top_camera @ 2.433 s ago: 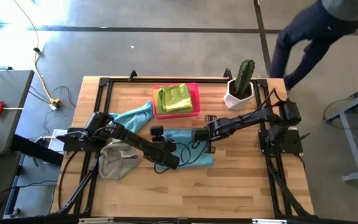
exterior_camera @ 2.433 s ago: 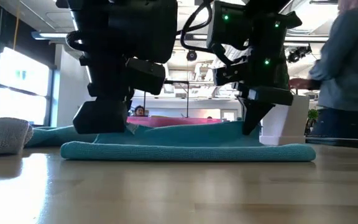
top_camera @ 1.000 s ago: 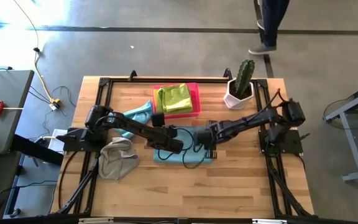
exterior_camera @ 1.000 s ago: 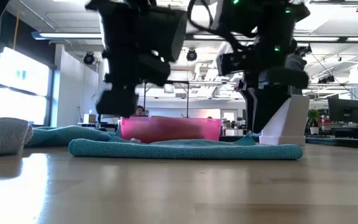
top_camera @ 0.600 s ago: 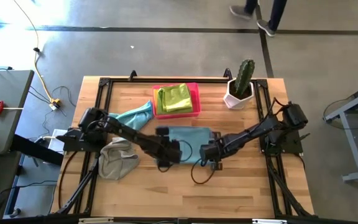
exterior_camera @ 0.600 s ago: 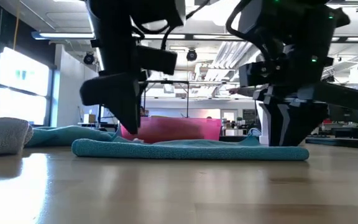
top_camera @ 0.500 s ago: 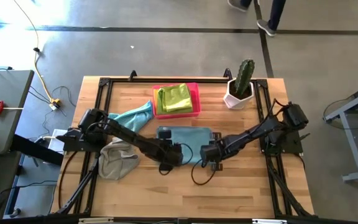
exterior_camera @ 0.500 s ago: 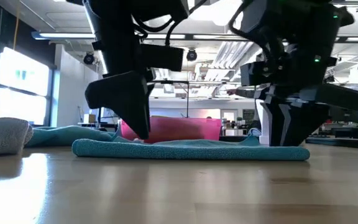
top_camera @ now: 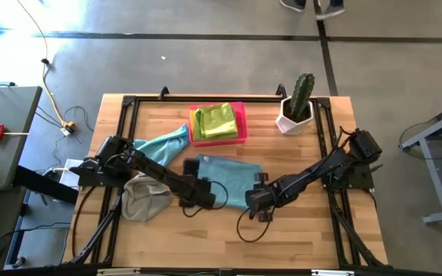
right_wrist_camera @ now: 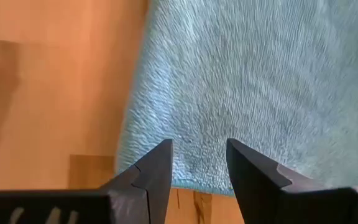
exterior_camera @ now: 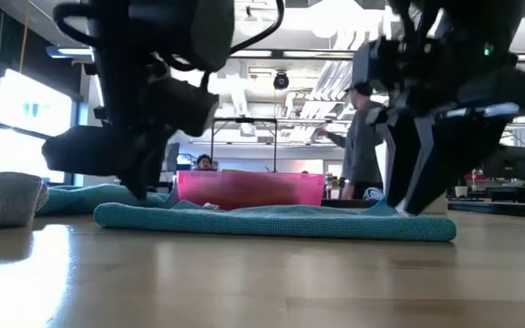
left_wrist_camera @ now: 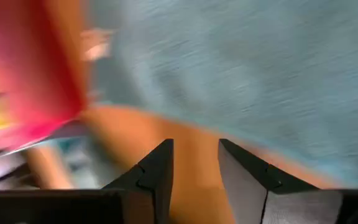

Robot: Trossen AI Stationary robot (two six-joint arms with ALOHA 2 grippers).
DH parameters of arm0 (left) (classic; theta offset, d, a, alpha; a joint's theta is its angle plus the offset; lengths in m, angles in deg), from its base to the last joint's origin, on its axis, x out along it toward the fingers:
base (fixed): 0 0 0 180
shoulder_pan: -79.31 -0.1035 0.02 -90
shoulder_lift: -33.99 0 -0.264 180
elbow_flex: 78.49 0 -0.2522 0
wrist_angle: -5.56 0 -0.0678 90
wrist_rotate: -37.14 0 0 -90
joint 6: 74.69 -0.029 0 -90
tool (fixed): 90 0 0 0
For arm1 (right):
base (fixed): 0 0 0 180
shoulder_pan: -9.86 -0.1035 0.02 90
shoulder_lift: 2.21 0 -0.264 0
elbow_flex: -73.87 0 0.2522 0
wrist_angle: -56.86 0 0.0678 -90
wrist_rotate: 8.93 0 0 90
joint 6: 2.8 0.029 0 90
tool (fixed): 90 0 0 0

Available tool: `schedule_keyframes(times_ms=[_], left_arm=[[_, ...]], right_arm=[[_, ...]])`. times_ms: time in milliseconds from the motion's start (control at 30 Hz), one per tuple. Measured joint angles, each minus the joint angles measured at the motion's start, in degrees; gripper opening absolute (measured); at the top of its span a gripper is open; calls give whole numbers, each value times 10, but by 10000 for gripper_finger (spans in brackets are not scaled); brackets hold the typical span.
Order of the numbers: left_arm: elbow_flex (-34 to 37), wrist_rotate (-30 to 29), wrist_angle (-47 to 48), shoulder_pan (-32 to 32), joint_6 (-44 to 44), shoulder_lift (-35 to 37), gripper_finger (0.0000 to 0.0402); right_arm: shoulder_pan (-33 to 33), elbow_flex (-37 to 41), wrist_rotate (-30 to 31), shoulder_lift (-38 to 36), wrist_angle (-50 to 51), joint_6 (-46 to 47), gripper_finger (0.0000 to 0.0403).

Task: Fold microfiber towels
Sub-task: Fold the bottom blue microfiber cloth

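We have a teal microfiber towel lying flat mid-table, just in front of the pink tray that holds a folded lime green towel. A second teal towel and a crumpled grey towel lie to the left. Our left gripper sits at the flat towel's near-left corner, our right gripper at its near-right edge; both have fingers parted and hold nothing. We judge the cloth light, limp and clingy: it will sag and drag on the wood. We should pinch the two near corners right at the hem and lift both together.
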Motion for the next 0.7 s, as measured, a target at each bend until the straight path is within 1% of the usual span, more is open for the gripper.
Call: schedule_keyframes(times_ms=[67,133,233,333,400,533,700], left_arm=[[0,-53,26,-4,0,0,115],[0,-88,35,-9,8,1,115],[0,-91,23,-11,26,9,115],[0,-64,-11,-2,47,13,115],[0,-40,-49,6,61,14,115],[0,29,-134,27,76,14,115],[0,94,-227,62,103,14,115]], right_arm=[[-5,-14,19,0,15,-24,145],[-7,-20,63,0,26,-58,145],[1,-20,134,0,82,-103,145],[25,-20,166,0,135,-128,145],[51,-20,162,0,151,-138,144],[109,-19,97,4,148,-170,139],[150,-19,49,4,132,-199,126]])
